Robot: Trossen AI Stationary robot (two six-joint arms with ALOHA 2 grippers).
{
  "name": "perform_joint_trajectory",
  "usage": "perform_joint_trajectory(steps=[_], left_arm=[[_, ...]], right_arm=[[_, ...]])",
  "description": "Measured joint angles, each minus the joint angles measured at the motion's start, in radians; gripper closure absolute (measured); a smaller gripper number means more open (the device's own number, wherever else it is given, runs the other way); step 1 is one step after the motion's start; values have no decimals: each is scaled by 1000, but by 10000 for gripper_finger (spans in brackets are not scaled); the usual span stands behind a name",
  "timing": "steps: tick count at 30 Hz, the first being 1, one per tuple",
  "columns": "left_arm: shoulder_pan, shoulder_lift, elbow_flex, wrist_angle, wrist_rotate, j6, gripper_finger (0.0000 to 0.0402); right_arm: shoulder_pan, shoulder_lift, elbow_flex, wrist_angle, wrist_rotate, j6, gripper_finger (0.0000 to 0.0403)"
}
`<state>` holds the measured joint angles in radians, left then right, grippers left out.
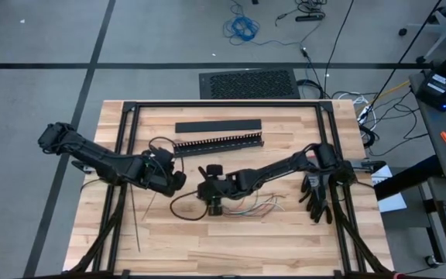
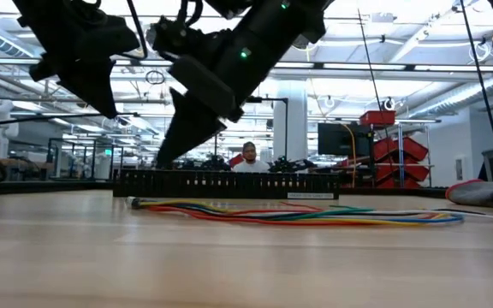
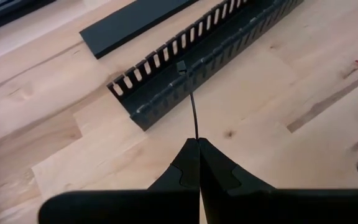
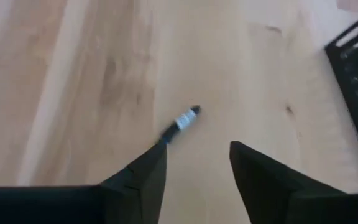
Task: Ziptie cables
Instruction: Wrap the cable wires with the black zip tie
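Black ziptie (image 3: 193, 106) is pinched in the closed left gripper (image 1: 178, 177), head out, likely ready for threading. Right gripper (image 1: 214, 203), jaws apart and empty, hovers over the cables (image 1: 250, 208) at the table's (image 1: 285, 240) centre, 3 o'clock of the left.

Both robot arms are matte black, built of chunky jointed segments with rounded housings. The left arm (image 1: 99, 161) trails a thin looping black cable at its wrist, toward twelve o'clock. The right arm (image 1: 285, 166) ends in a blocky black wrist body; a small green indicator light (image 2: 245, 54) glows on one arm's housing. Each gripper carries two dark, wedge-shaped plastic fingers (image 4: 143, 177) tapering to points, with straight inner edges (image 3: 182, 177).
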<state>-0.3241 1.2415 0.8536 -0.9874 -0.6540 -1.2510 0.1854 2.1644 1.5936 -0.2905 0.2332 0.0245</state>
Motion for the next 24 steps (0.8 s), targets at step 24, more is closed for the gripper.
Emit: perform_joint_trajectory(steps=[24], left_arm=[[57,0,-1,6,15,61,402]], right_arm=[[-16,124,3,123,-60,160,220]])
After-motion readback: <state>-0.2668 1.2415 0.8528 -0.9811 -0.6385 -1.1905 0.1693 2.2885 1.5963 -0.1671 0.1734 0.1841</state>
